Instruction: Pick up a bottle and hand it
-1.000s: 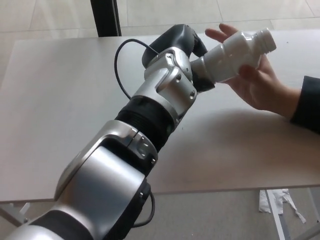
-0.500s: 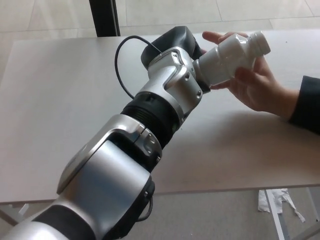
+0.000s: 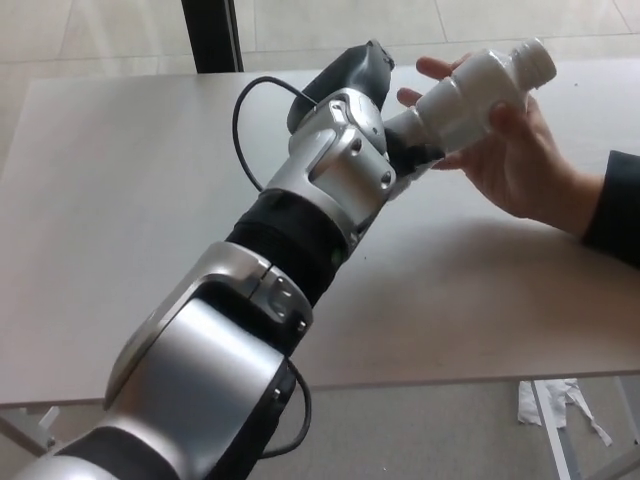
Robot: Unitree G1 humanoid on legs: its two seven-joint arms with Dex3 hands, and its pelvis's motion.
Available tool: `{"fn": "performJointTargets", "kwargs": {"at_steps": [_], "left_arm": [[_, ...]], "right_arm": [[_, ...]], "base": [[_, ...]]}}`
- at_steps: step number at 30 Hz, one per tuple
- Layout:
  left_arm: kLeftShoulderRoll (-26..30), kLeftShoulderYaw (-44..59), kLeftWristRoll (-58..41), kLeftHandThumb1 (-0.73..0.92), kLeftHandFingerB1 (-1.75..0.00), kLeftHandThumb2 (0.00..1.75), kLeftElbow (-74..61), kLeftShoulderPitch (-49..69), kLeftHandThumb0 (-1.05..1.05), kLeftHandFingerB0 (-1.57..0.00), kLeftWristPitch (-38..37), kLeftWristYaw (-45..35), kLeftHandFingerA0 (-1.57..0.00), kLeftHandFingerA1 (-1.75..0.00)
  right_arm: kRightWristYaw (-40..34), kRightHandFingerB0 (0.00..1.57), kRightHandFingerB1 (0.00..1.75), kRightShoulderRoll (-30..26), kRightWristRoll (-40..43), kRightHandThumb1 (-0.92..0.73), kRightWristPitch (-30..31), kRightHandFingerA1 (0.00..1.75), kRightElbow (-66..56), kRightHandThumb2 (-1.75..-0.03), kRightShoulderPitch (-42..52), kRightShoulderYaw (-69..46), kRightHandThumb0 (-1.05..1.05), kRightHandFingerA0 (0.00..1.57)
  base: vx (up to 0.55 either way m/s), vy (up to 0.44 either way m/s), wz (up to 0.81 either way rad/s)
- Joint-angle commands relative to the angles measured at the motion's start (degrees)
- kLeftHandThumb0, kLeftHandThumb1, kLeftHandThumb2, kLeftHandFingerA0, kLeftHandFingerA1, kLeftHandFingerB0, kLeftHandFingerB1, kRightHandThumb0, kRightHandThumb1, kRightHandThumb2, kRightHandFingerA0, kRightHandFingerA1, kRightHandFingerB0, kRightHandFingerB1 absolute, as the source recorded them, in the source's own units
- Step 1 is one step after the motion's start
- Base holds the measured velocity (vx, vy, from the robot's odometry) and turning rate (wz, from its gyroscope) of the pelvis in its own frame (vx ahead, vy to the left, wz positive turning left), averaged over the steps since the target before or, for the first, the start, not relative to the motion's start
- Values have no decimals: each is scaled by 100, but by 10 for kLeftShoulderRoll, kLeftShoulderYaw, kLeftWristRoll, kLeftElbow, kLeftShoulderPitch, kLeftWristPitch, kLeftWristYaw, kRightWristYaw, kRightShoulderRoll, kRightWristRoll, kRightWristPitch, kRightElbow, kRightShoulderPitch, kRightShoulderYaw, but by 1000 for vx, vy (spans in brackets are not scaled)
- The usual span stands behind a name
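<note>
The grey table (image 3: 120, 200) is bare around the work. A black cable (image 3: 243, 110) loops over it beside the robot's wrist. On the floor under the table's right corner lies some white torn paper (image 3: 560, 405), and a dark post (image 3: 210, 35) stands behind the far edge. The robot's own big silver forearm (image 3: 330, 175) fills the middle of the view and hides most of its left hand (image 3: 400, 140).

The left hand reaches to the right, and its black fingers (image 3: 415, 155) are at the base of the white bottle (image 3: 480, 90). If they still press on the bottle or have already loosened, I cannot tell, because the wrist covers them. The bottle is in the air above the table, tilted with its open neck up and to the right. A person's hand (image 3: 520, 160) with a dark sleeve (image 3: 615, 210) closes around its middle from behind and below.

Compared with half a second ago, the bottle is a little higher and tilted more steeply, and the person's fingers wrap it more.
</note>
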Motion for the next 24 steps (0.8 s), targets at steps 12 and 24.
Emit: {"fn": "performJointTargets", "kwargs": {"at_steps": [12,24], "left_arm": [[300,400,-136,48,-14,88,-727,647,-74,0,-153,-243,0,-39],[376,784,-258,63,-39,59,-416,792,-74,0,-229,-169,0,-83]], "right_arm": [[6,49,117,-74,24,-43,33,170,36,-115,15,-53,-105,157],[3,36,107,-115,1,-45,-1,175,87,-117,41,-53,-105,157]], "base": [[0,0,0],[0,0,0]]}}
